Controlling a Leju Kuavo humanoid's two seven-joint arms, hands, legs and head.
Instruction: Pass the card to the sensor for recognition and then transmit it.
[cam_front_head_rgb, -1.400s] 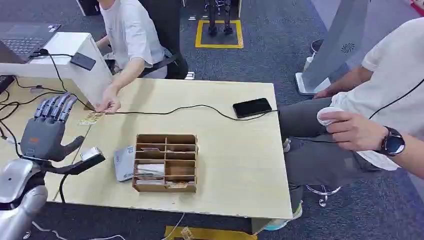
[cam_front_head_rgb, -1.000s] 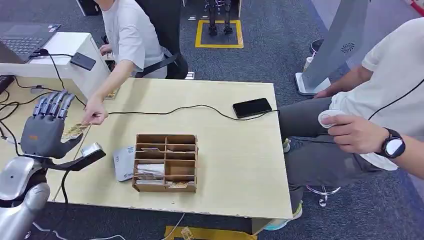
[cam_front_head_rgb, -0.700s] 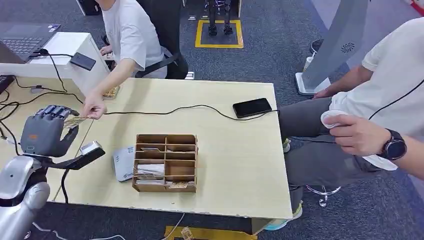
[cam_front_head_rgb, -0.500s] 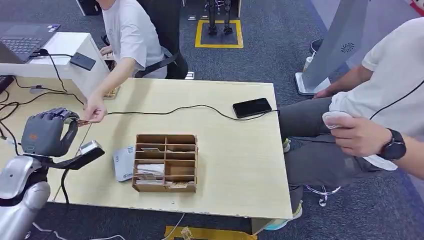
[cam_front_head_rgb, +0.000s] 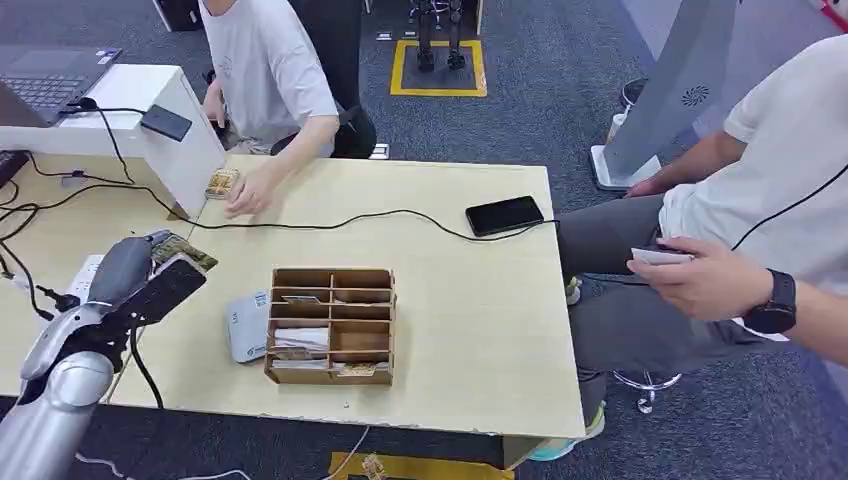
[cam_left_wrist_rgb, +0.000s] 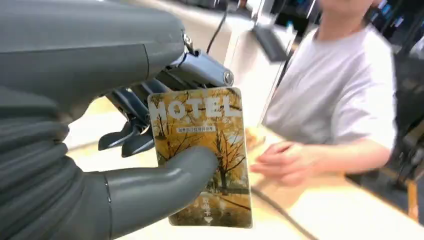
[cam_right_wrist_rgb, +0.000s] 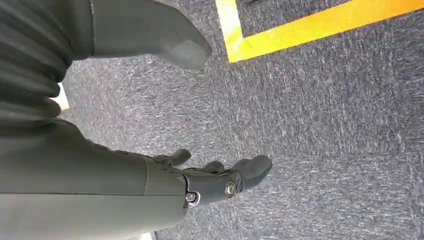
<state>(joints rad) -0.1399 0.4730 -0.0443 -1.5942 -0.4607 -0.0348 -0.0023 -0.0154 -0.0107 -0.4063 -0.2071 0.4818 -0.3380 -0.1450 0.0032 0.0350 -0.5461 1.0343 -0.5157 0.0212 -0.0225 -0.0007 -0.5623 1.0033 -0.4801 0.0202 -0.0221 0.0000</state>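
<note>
My left hand holds a hotel card printed with yellow autumn trees, pinched between thumb and fingers; the card shows at the hand's far side, over the table's left part. The grey card sensor lies flat on the table, to the right of the hand and beside the wooden organiser. My right hand hangs over the grey carpet with fingers loosely spread and nothing in it.
A person across the table rests a hand near a small stack of cards. A black cable crosses the table to a phone. Another person sits at the right, holding a white object. A laptop is at far left.
The person passed the card into my left hand, whose fingers closed on it. The hand then turned and moved right toward the sensor; the person's hand withdrew to the card stack.
</note>
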